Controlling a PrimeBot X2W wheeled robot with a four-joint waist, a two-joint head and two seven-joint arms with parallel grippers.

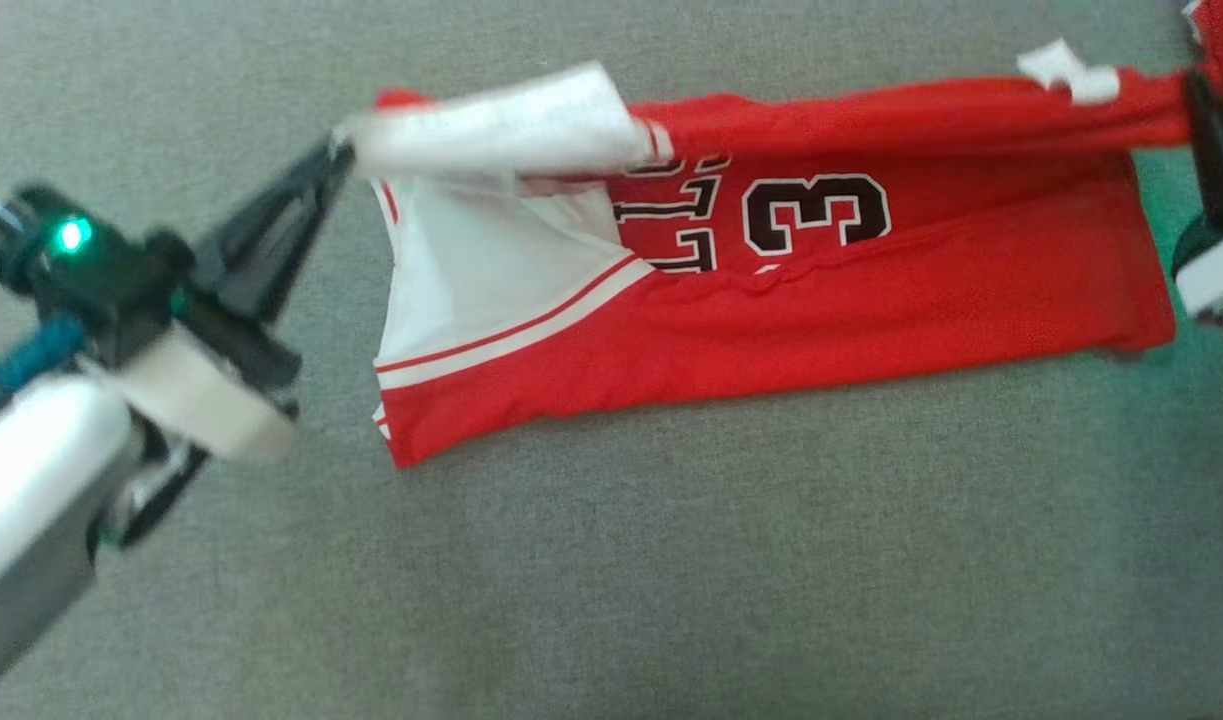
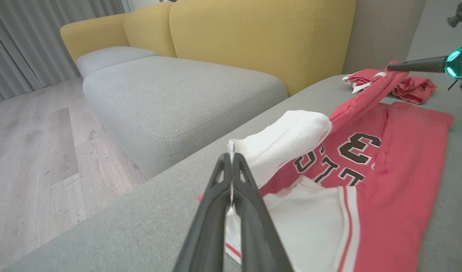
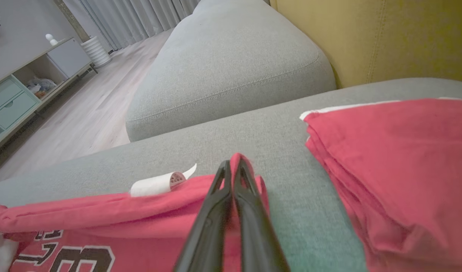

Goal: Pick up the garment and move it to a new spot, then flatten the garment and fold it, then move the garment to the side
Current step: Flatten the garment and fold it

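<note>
**tinbolt:** Grey sofa seat [image 1: 671,580] is the backdrop from the head view, with the red jersey [image 1: 771,320] spread across it, long side running left to right. Can you read anything on it?

**mossy_k:** Big black "3" with a white outline. Next to it are a couple of black letters that look like "LL", but a white flap covers the rest, so I can't read the word.

**tinbolt:** And the arms?

**mossy_k:** The left gripper [image 1: 333,158] comes in from the lower left on a pale forearm with a green light at the wrist. Its fingers slant up and right, pinched tight on the jersey's upper left corner. The right gripper [image 1: 1203,110] sits at the right edge, clamped on the upper right end. The top hem runs taut between the two, and the lower half lies flat.

**tinbolt:** Left wrist view?

**mossy_k:** The left gripper [image 2: 231,156] has its fingers pressed together on white fabric. The "3" shows upside down on the jersey [image 2: 404,151]. The right gripper [image 2: 393,67] grips the far end of the hem, with a crumpled red garment [image 2: 412,88] just behind it. Further back there's a yellow backrest [image 2: 253,37], a wood floor [image 2: 38,143] and curtains [image 2: 27,37].

**tinbolt:** Right wrist?

**mossy_k:** The right gripper [image 3: 232,164] is closed on the red hem of the jersey [image 3: 102,215]. A white tag [image 3: 159,183] sits beside it — the print is too small to read. A folded red garment [image 3: 397,170] lies to the right, apart from the jersey, and there's a sideboard [image 3: 11,102] far left.
</note>
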